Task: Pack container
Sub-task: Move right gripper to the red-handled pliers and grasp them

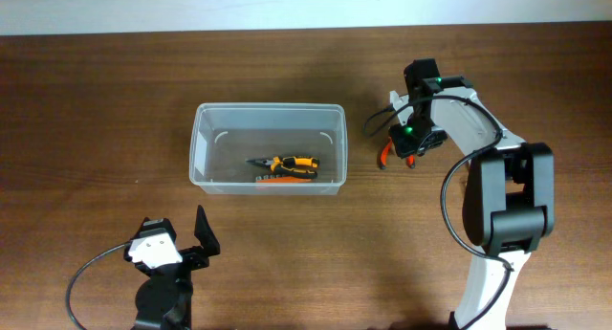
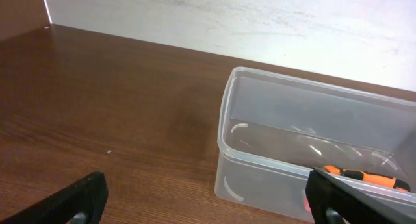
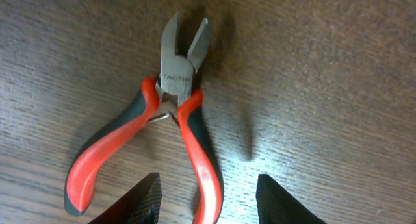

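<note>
Right gripper [image 3: 207,201]: part open, low over the handles of the red diagonal cutters [image 3: 175,113]; contact unclear.
Right arm: bent toward the far edge.
Left gripper [image 2: 208,204]: spread, empty, near the front edge, facing the container [image 2: 223,130].

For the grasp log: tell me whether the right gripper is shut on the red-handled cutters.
No: the right gripper is part open, fingers above the red-handled cutters, which lie flat on the table.
</note>
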`<state>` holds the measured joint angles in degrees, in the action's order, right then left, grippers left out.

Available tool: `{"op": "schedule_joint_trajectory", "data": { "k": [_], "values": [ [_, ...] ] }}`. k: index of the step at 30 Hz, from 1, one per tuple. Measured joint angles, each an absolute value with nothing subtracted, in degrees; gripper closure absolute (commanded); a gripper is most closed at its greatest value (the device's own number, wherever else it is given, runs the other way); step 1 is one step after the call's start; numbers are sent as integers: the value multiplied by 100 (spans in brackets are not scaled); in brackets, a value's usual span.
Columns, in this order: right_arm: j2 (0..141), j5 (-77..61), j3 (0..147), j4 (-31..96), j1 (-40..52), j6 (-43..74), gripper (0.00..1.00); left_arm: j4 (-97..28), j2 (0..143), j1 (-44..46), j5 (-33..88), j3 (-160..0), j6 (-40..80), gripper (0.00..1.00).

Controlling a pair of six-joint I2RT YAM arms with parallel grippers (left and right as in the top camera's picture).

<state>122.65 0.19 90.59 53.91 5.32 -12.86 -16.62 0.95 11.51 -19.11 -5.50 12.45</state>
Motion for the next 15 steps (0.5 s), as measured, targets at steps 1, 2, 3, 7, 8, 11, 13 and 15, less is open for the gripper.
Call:
{"op": "schedule_joint_trajectory", "data": {
  "k": [1, 2, 3, 7, 8, 11, 13, 15],
  "values": [
    [12265, 19, 9056, 5371, 532, -1291, 53, -1662, 95, 1151, -1911, -550, 1245, 1],
    [12265, 19, 9052, 5352, 532, -1288, 53, -1662, 95, 1151, -1911, -550, 1245, 1],
    [12265, 19, 9043, 5328, 532, -1291, 52, -1662, 95, 1151, -1911, -550, 1245, 1],
    [12265, 19, 8923, 5155, 532, -1291, 52, -1662, 95, 1151, -1911, -550, 1245, 1],
    [12267, 21, 8888, 5131, 532, -1291, 52, -1662, 95, 1151, -1911, -550, 1245, 1],
    [12293, 19, 8858, 5076, 532, -1291, 53, -1662, 95, 1151, -1911, -550, 1245, 1],
    [12296, 19, 8858, 5070, 532, -1297, 62, -1662, 95, 1151, -1911, -550, 1245, 1],
    [12296, 21, 8858, 5068, 532, -1350, 72, -1662, 95, 1151, -1911, -550, 1245, 1]
  ]
}}
